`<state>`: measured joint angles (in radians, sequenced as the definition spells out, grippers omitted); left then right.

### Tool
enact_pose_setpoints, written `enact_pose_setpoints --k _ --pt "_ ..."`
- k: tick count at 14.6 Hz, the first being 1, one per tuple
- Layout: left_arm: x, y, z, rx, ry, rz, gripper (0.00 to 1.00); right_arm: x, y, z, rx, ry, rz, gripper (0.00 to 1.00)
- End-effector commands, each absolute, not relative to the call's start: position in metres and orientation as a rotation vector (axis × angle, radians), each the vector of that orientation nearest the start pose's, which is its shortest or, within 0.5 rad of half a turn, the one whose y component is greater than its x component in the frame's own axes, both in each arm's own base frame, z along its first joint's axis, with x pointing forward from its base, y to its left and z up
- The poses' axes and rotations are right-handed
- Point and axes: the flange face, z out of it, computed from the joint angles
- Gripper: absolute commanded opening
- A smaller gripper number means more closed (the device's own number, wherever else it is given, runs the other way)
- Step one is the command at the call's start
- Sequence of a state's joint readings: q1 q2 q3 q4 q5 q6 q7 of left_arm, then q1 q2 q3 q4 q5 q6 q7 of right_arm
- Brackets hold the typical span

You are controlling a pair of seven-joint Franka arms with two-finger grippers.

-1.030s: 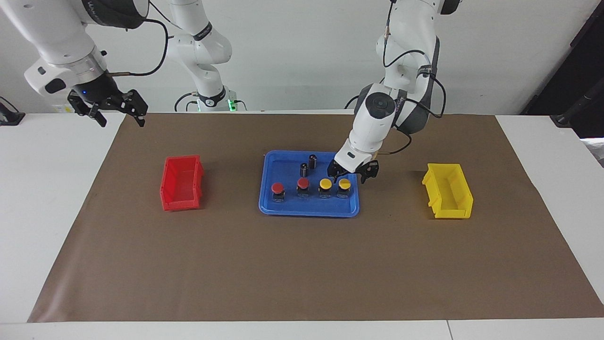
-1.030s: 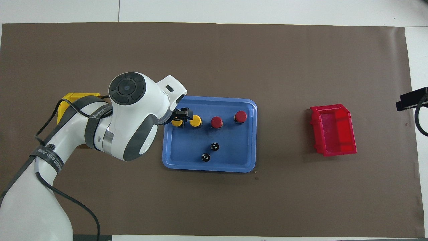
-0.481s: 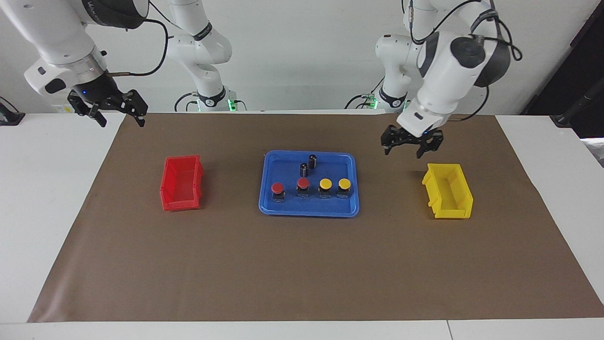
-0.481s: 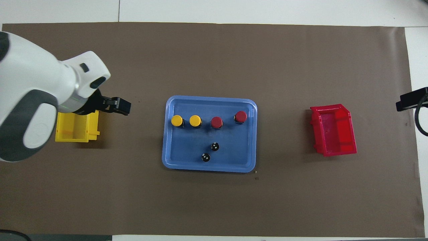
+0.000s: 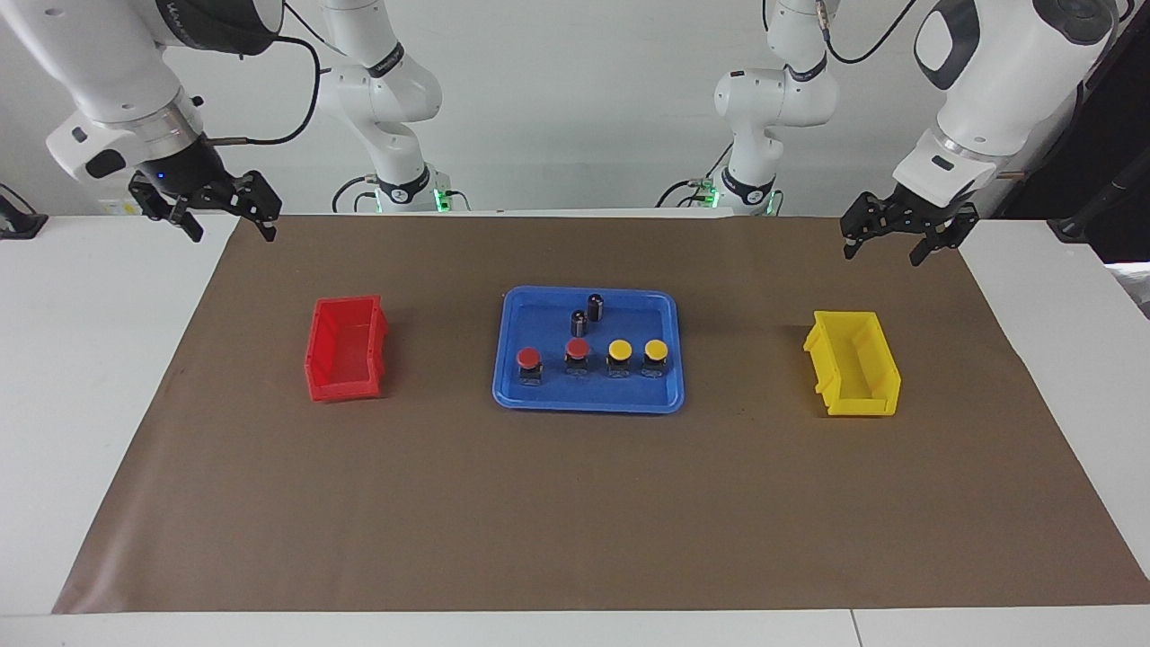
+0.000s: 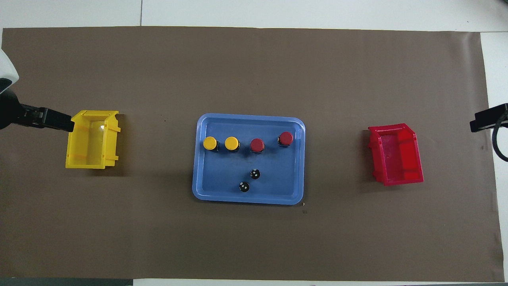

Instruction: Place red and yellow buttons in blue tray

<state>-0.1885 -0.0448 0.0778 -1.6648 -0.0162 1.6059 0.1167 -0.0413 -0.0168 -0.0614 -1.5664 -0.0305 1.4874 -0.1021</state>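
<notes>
The blue tray (image 5: 588, 404) lies at the middle of the brown mat. In it stand two red buttons (image 5: 529, 359) (image 5: 577, 350) and two yellow buttons (image 5: 619, 350) (image 5: 656, 350) in a row, all upright. In the overhead view the tray (image 6: 248, 200) holds the yellow buttons (image 6: 210, 143) (image 6: 231, 143) and the red buttons (image 6: 257, 145) (image 6: 285, 138). My left gripper (image 5: 882, 254) is open and empty, raised over the mat's edge at the left arm's end. My right gripper (image 5: 234, 235) is open and empty, raised over the mat's edge at the right arm's end, where the arm waits.
Two small dark cylinders (image 5: 596, 305) (image 5: 579, 322) stand in the tray, nearer to the robots than the buttons. An empty yellow bin (image 5: 853, 364) sits toward the left arm's end. An empty red bin (image 5: 346, 349) sits toward the right arm's end.
My left gripper has risen from the outermost yellow button in the tray and swung out past the yellow bin to the left arm's end, empty. The right arm has not moved.
</notes>
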Motion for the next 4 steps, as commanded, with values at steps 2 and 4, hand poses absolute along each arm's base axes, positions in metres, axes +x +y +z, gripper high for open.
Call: enact_pose_setpoints --k 2,4 --pt "0.536 -0.043 0.629 -3.093 0.447 0.009 1.0 0.533 -0.059 0.629 -3.162 0.012 0.108 1.0" --pt "0.536 -0.04 0.634 -3.089 0.438 0.0 1.0 0.533 -0.058 0.629 -3.162 0.01 0.108 1.0"
